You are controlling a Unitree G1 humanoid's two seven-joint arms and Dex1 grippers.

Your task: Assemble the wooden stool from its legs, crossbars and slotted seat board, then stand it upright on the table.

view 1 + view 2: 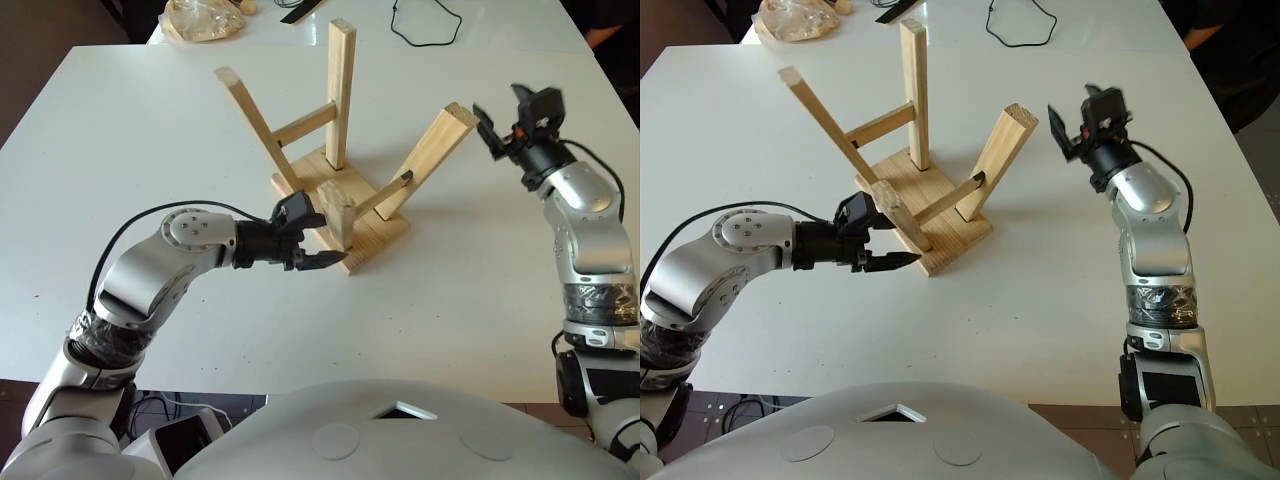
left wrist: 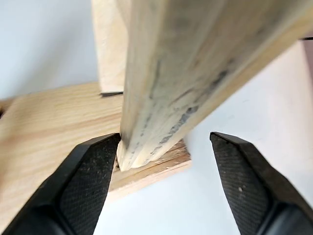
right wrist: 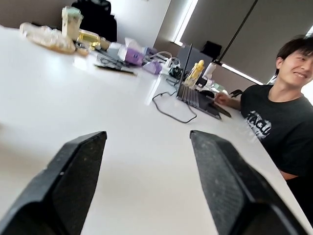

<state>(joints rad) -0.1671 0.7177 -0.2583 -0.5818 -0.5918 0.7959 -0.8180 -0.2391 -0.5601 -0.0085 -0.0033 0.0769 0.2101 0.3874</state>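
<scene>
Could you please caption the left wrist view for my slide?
Open left gripper straddles a stool leg at the seat board.

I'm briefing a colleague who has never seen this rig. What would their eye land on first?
The wooden stool stands upside down mid-table, seat board flat, legs splaying upward. The left gripper sits open around the nearest leg at the board's near edge. The right gripper hangs open beside the top of the right-hand leg.
</scene>
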